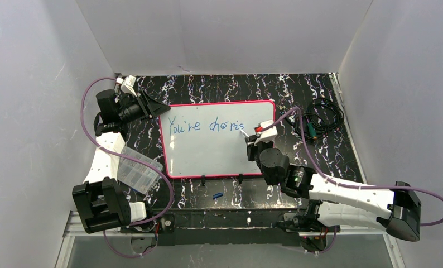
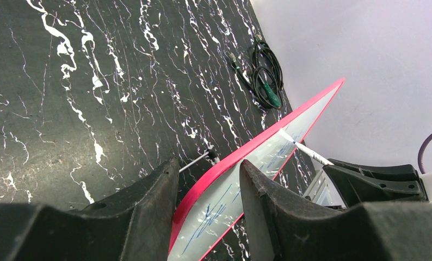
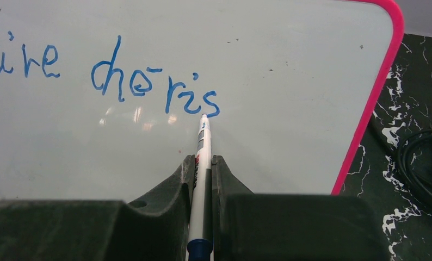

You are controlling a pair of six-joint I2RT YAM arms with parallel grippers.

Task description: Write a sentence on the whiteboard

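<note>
The whiteboard (image 1: 219,162) with its pink-red frame stands propped up on the black marbled table. Blue handwriting, the sentence (image 1: 208,125), runs across its top and reads "You're cheris" (image 3: 154,81). My right gripper (image 3: 203,159) is shut on a white marker (image 3: 203,147) whose tip touches the board (image 3: 290,81) just under the last "s". In the top view this gripper (image 1: 254,134) hovers at the board's upper right. My left gripper (image 1: 159,109) clamps the board's upper left corner. One finger sits behind the frame and one on the board's white face (image 2: 224,198), either side of the left gripper's gap (image 2: 208,163).
A clear plastic box (image 1: 135,167) lies left of the board, beside the left arm. A coiled black cable (image 1: 322,117) sits at the right, near the wall. A small blue cap (image 1: 217,195) rests in front of the board's lower edge. White walls enclose the table.
</note>
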